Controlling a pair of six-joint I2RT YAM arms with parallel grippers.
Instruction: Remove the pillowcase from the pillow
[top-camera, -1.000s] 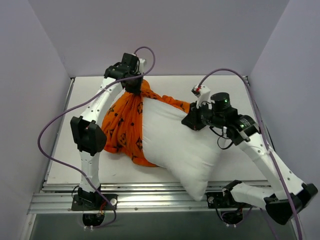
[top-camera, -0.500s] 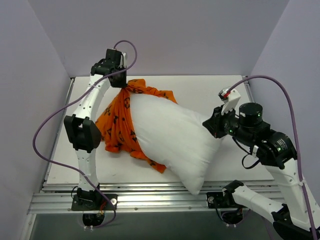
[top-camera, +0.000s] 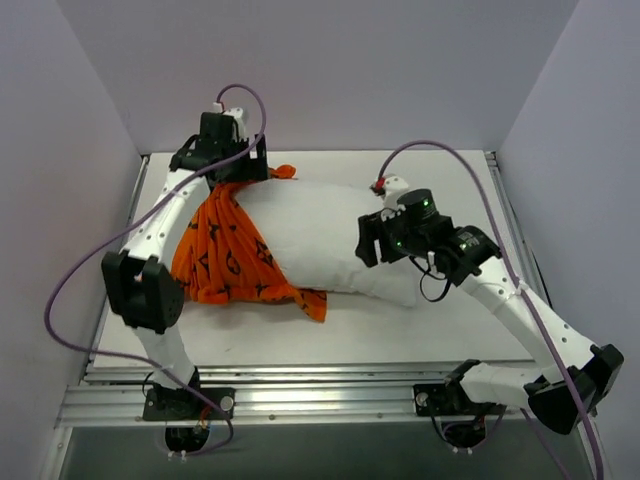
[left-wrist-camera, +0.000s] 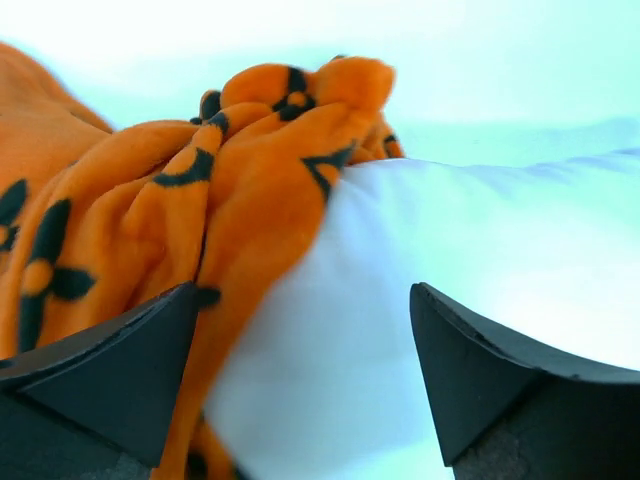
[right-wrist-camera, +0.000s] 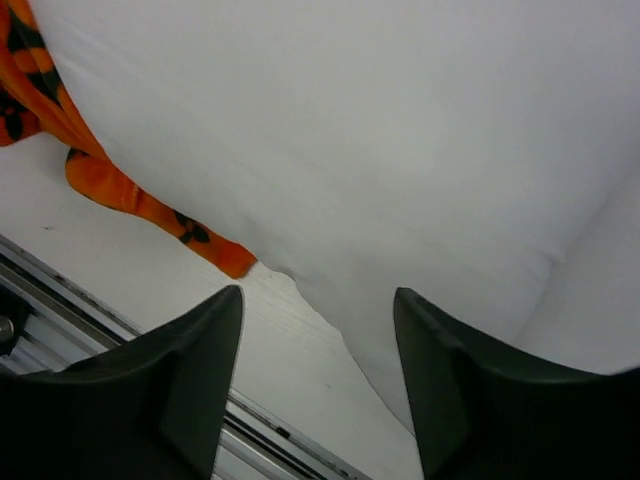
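The left claw stands spread wide, upper left in the top view, gripping nothing. The orange pillowcase lies bunched at the left end of the white pillow. The right claw, parted and empty, hovers at the pillow's right end, frame centre.

- Pillowcase: soft orange cloth, matt, slightly fleecy nap, black printed motifs.
- Pillow: plain white cloth, smooth, matt, faint creases.
- Table: white top, smooth, matt.
- Rail: bare silvery metal, dull sheen.
- Left arm shell: white plastic, slightly glossy.
- Left gripper fingers: black plastic, matt.
- Walls: pale grey-lilac panels, smooth, matt.
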